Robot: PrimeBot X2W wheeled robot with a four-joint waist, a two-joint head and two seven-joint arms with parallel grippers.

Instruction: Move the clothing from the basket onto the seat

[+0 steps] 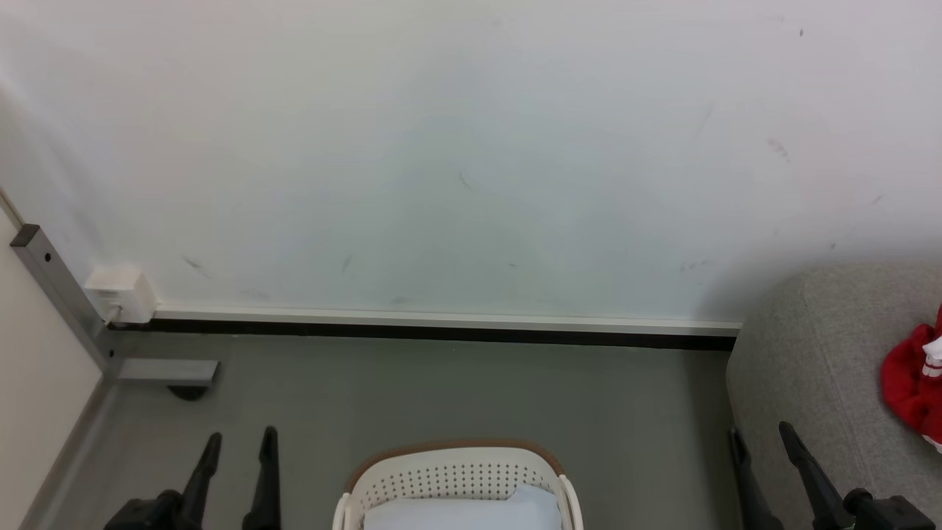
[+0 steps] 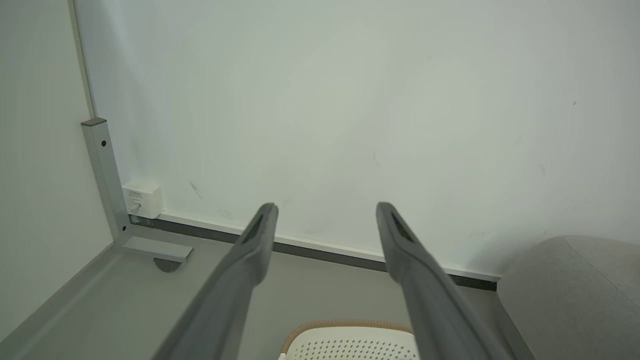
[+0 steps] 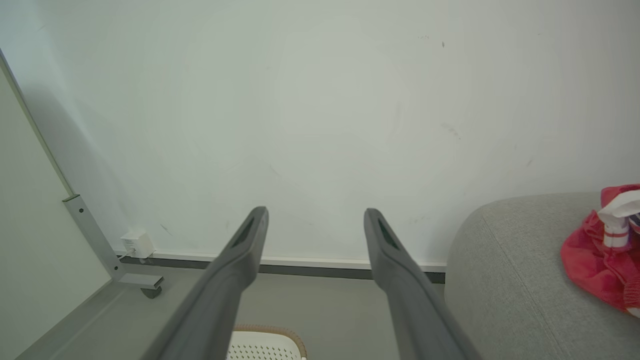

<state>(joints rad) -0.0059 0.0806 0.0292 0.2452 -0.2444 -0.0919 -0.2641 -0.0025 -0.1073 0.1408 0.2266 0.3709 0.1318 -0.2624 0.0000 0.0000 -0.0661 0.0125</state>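
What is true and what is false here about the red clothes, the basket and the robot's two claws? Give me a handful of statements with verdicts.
1. Red clothing lies on the grey seat. True.
2. The left gripper is shut on a garment. False: its fingers stand apart and hold nothing.
3. In the head view the basket stands on the floor, with one gripper on each side of it. True.
4. Red clothing fills the basket. False: the part in view holds a pale blue-white pad.
5. The right gripper touches the clothing. False: it is open and apart from it.
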